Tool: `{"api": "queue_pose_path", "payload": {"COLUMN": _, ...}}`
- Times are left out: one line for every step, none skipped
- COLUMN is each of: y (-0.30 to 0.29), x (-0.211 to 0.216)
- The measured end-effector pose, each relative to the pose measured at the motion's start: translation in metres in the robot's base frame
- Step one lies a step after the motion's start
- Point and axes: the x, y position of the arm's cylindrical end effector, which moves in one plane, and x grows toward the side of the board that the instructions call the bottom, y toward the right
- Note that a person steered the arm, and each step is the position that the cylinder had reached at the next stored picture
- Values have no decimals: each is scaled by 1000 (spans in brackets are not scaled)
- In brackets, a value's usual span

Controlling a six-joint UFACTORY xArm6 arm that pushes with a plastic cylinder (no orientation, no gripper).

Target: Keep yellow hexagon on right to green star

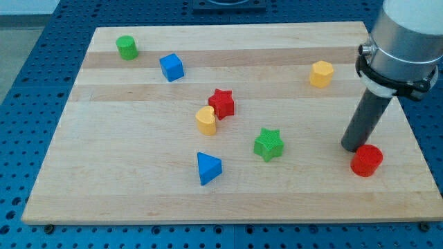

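Observation:
The yellow hexagon (321,73) lies near the view's top right of the wooden board. The green star (268,144) lies below it and to its left, near the board's middle. My tip (352,148) stands at the view's right, well to the right of the green star and below the yellow hexagon. It touches or nearly touches the red cylinder (367,160), just at its upper left.
A red star (222,103) and a yellow heart-like block (206,120) sit together left of centre. A blue triangle (208,168) lies below them. A blue cube (172,68) and a green cylinder (127,47) are at the top left. The board's right edge (408,131) is close to my tip.

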Motion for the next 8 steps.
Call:
{"api": "queue_pose_path", "payload": {"y": 0, "x": 7}}
{"api": "queue_pose_path", "payload": {"y": 1, "x": 15}}
{"api": "queue_pose_path", "payload": {"y": 1, "x": 15}}
{"api": "queue_pose_path", "payload": {"y": 1, "x": 14}}
{"api": "queue_pose_path", "payload": {"y": 10, "x": -34}}
{"api": "queue_pose_path", "payload": {"y": 19, "x": -107}}
{"api": "queue_pose_path", "payload": {"y": 32, "x": -166}}
{"api": "queue_pose_path", "payload": {"y": 34, "x": -216}}
